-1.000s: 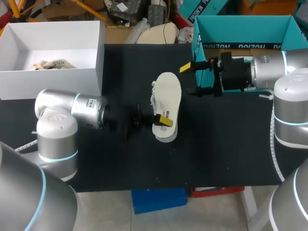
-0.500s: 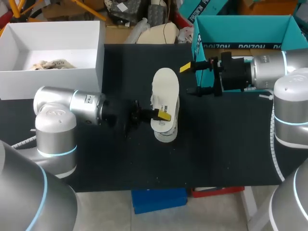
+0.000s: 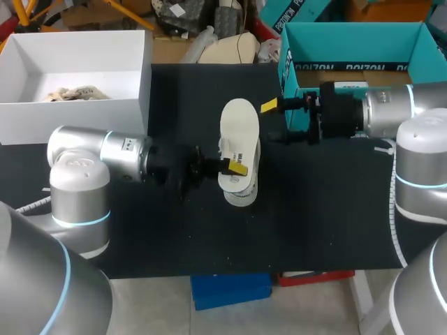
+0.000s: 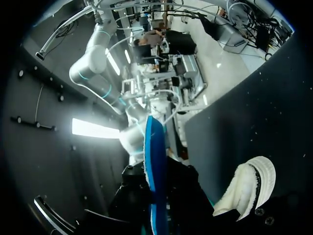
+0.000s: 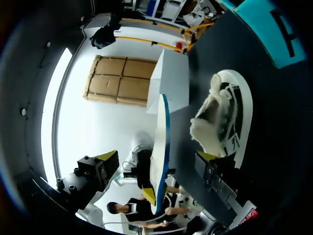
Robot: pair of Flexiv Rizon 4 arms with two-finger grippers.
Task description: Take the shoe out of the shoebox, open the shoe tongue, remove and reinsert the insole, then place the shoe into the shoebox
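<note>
White box (image 3: 77, 112) far left; left gripper (image 3: 234, 166) clamped on the insole (image 3: 239, 125) near its heel end, holding it flat just above the shoe (image 3: 241, 196); shoe on the table (image 3: 328, 209), outside both boxes; right gripper (image 3: 272, 122) spread wide, empty, just beside the insole's toe end; teal box (image 3: 349, 38) behind it. Judged step: insole out, reinsertion due; next move calls for the right gripper moving in and taking hold of the insole near its toe end.
</note>
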